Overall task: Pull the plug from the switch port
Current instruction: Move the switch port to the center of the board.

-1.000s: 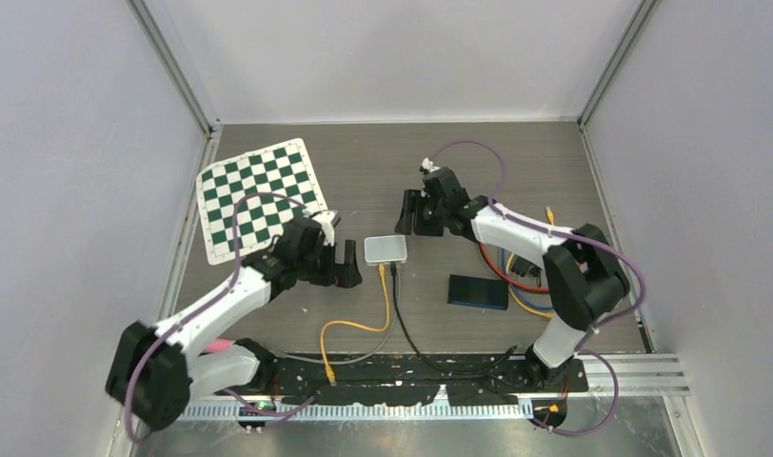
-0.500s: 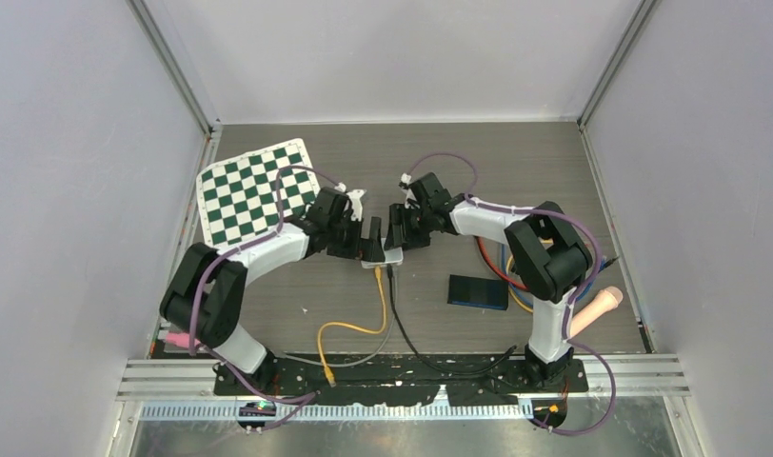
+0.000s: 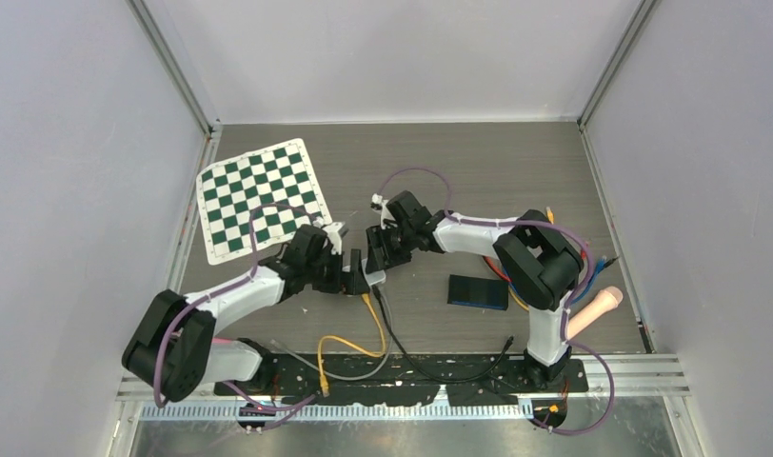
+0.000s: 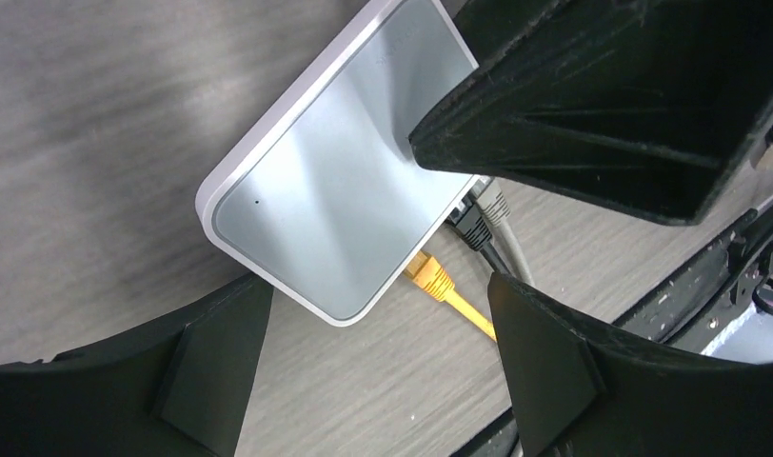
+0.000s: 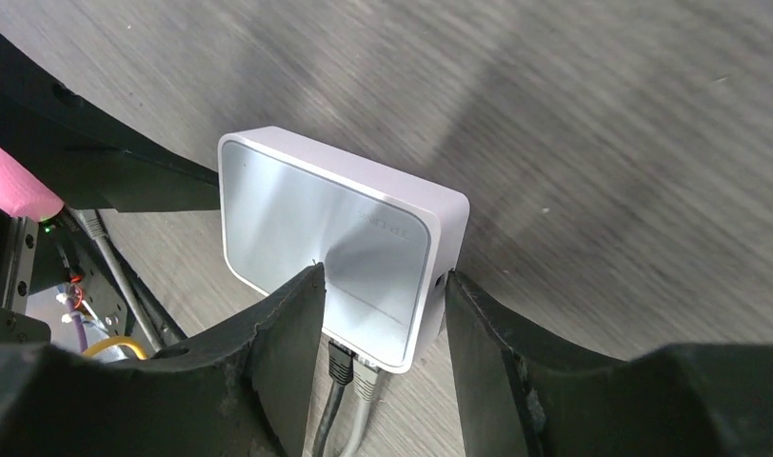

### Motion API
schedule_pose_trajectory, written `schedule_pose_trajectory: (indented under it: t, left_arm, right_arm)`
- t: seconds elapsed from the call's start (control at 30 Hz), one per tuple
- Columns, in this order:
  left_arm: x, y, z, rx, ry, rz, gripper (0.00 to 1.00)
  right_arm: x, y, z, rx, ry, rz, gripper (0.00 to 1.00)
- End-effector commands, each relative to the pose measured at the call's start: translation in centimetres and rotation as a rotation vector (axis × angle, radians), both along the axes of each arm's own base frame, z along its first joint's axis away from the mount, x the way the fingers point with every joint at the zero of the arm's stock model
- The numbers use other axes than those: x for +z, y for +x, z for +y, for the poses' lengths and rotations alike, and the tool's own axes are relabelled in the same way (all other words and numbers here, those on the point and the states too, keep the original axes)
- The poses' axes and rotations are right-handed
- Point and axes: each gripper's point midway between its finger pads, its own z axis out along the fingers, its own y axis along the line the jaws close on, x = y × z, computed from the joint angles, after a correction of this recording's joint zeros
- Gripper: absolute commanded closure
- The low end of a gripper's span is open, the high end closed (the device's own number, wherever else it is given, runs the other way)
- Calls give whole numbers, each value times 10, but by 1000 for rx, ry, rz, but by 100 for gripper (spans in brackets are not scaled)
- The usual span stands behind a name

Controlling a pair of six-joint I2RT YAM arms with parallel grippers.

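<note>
Task thing: the switch (image 4: 335,200), a flat pale box, lies on the table (image 3: 516,171) between the two arms. Three plugs enter its near edge: a yellow plug (image 4: 430,276), a black plug (image 4: 473,228) and a grey plug (image 4: 497,205).
Left arm: the left gripper (image 4: 373,314) is released, jaws wide and holding nothing. The switch's near corner and the yellow plug lie in the gap between them.
Right arm: the right gripper (image 5: 383,286) sits astride the end of the switch nearest the black and grey plugs, one finger over the top face and the other beside the side wall. Whether it actually pinches the box cannot be told.
Step in hand: judged to be lining the left jaws up on the yellow plug while the right arm steadies the box.
Doing it well: centre the left jaws on the plug body, not on the yellow cable (image 4: 468,314) or the box corner. Close across the latch side so the clip is depressed. Draw straight back along the port axis, with the right gripper bearing down firmly.
Risk: a pull on the cable alone, or an unbraced box, would likely drag the switch along.
Surroundings: a chessboard (image 3: 259,195) and a dark flat block (image 3: 478,290) lie well apart from the work.
</note>
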Motion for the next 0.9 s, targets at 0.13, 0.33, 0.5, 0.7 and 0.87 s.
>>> schedule_pose_trajectory:
  t: [0.13,0.33,0.5,0.7,0.87]
  left_arm:
    - [19,-5,18,31,79,-84,1]
    - [52,11,41,-33,236,-224,0]
    - [55,16,38,-201,301,-269,0]
    - [60,26,21,-332,285,-290,0]
    - [45,24,19,-464,344,-294,0]
  right_arm:
    - [1,-12,-20,3,-91,-38,43]
    - [30,0,-38,-43,-62,-102,41]
    - [45,-5,-45,-70,-25,-115,41]
    - [43,-23,-58,-112,2,-93,40]
    - [43,-31,-61,-134,29,-80,40]
